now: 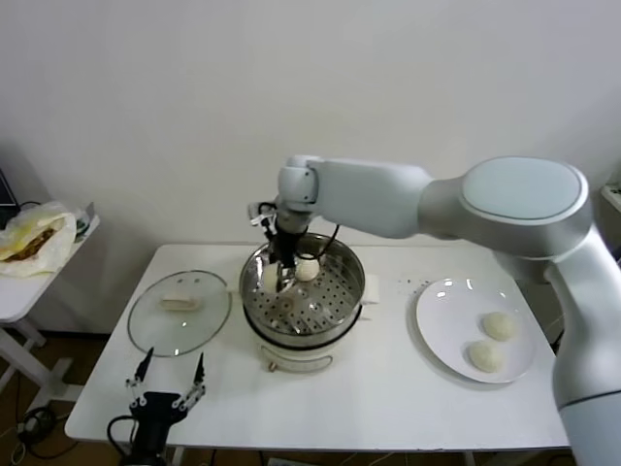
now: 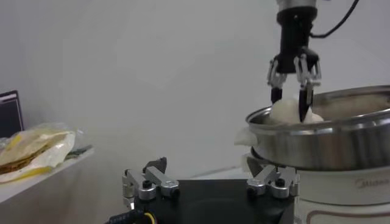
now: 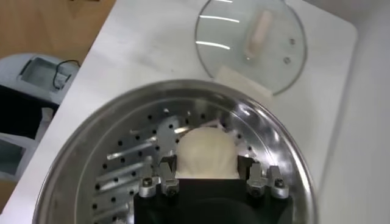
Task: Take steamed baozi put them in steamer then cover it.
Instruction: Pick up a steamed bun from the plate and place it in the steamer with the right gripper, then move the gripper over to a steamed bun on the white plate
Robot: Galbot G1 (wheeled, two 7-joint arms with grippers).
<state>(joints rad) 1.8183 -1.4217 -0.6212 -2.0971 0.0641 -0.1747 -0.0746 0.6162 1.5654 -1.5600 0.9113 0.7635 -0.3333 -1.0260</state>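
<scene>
The steamer (image 1: 342, 309) stands mid-table, open, with its perforated tray showing. My right gripper (image 1: 282, 277) reaches down into it and is shut on a baozi (image 3: 206, 149) low over the tray; the fingers (image 3: 166, 167) press both its sides. A second baozi (image 1: 308, 269) lies in the steamer beside it. Two more baozi (image 1: 499, 325) (image 1: 485, 356) lie on the white plate (image 1: 441, 320) at the right. The glass cover (image 1: 179, 313) lies flat on the table left of the steamer. My left gripper (image 1: 167, 381) is open and empty at the table's front left.
A low side table with a yellow bag (image 1: 37, 238) stands at the far left, off the main table. A wall runs close behind the steamer. In the left wrist view the steamer (image 2: 323, 137) is close to the right of my left gripper (image 2: 210, 176).
</scene>
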